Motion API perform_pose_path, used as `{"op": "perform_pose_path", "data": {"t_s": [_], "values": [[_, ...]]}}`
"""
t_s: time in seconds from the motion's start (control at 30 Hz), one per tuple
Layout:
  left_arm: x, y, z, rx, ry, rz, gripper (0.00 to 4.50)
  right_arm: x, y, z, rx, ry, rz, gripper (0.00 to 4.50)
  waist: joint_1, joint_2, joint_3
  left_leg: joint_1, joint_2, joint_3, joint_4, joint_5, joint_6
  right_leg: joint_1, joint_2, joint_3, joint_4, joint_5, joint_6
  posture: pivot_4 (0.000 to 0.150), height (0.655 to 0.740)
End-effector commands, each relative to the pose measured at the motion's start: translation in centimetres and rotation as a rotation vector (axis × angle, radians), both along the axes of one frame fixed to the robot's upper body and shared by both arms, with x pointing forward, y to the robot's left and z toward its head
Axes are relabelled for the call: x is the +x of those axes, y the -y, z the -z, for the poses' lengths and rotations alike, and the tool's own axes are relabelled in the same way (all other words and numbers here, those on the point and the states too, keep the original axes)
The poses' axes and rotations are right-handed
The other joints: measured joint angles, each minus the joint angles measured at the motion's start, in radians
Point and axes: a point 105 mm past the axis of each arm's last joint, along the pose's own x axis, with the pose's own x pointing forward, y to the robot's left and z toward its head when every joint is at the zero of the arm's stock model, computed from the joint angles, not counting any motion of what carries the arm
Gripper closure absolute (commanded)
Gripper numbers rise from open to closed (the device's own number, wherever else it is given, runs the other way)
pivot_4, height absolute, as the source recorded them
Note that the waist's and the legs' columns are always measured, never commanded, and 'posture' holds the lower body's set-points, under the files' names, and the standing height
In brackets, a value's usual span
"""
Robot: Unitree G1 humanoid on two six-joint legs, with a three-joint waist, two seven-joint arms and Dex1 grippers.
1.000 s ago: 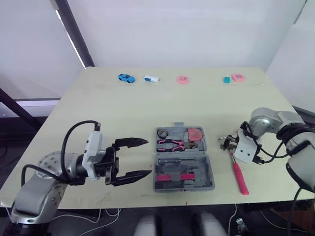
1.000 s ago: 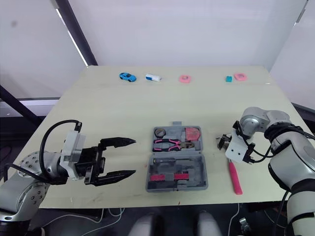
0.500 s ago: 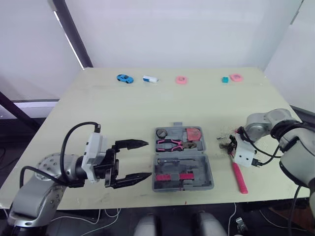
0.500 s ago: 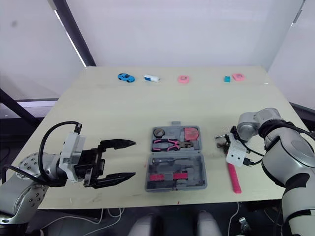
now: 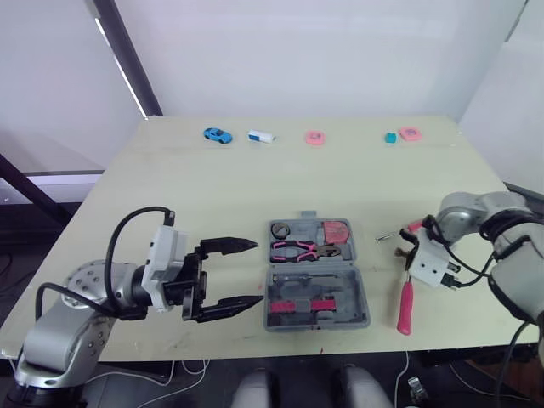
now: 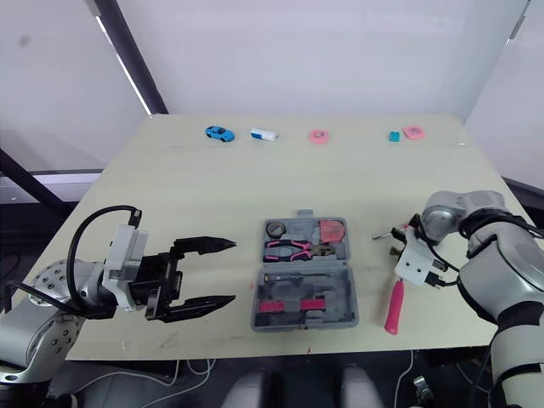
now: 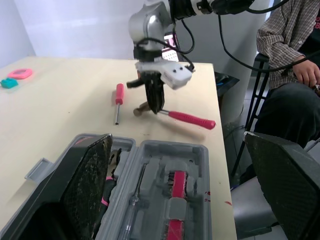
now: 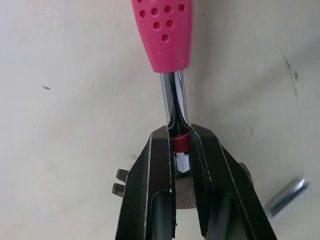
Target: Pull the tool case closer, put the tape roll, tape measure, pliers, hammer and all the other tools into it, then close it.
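Counter (image 5: 255,187), pale top, items listed L to R.

1. Left gripper (image 5: 255,272): near front edge, L of case, well apart from it. Fingers (image 5: 228,246) spread wide, nothing between them, tips pointing toward case.

2. Tool case (image 5: 316,274): grey, lying open and flat, approx. centre of counter near front edge. Far half holds a dark round item (image 5: 281,229) at L, pink-handled pliers (image 5: 297,249) below it, and a red-pink item (image 5: 337,231) at R. Near half holds a slim metal tool (image 5: 293,279) and pink-banded pieces (image 5: 297,306).

3. Screwdriver (image 5: 399,231): small, pink grip, thin metal shaft, lying on counter just R of case, near right gripper.

4. Right gripper (image 8: 180,137): R of case. Fingers (image 8: 160,165) closed narrow on chrome neck of hammer, just below the pink grip.

5. Hammer (image 5: 405,306): pink handle, angled toward front edge, outside the case. Head end sits at the gripper.

Far edge row, L to R: blue toy car (image 5: 218,134); white item (image 5: 261,136); pink ring (image 5: 315,138); teal block (image 5: 390,138), just beside pink disc (image 5: 410,133).

Left wrist view: seated person beyond counter's R side, plaid sleeve (image 7: 280,35).
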Motion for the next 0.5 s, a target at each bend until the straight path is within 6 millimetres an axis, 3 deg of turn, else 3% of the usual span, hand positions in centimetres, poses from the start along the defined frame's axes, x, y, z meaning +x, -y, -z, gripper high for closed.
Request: {"op": "perform_pose_path", "data": {"t_s": [0.03,0.13,0.33,0.5], "values": [[-0.3,0.2,-0.5,-0.016,0.019,0.019,0.00,-0.5,1.6,-1.2,0.169,-0.136,0.309,4.49,0.001,0.000,0.000,0.000,0.000,0.000,0.000,0.000,0.000,0.000,0.000,0.000,0.000,0.000,0.000,0.150,0.7400],[-0.2,0.2,-0.5,-0.018,0.017,0.022,0.00,-1.2,2.2,-1.6,0.309,-0.202,0.505,4.49,0.007,0.000,0.000,0.000,0.001,-0.002,0.000,0.000,0.000,0.001,0.000,-0.002,0.000,0.000,0.000,0.150,0.7400],[-0.2,0.2,-0.4,-0.020,0.010,0.035,0.00,-3.9,0.4,-3.0,0.558,-0.295,0.872,4.49,0.006,0.003,0.001,0.000,0.002,-0.001,0.000,0.000,0.000,0.000,0.000,-0.001,0.001,0.000,0.000,0.150,0.7400],[0.0,0.3,-0.5,-0.030,0.004,0.047,0.00,-3.6,-0.5,-2.9,0.786,-0.228,1.360,4.49,0.006,0.003,0.001,0.000,0.002,-0.001,0.001,0.000,0.000,0.000,0.002,-0.001,0.001,0.000,0.000,0.150,0.7400]]}}
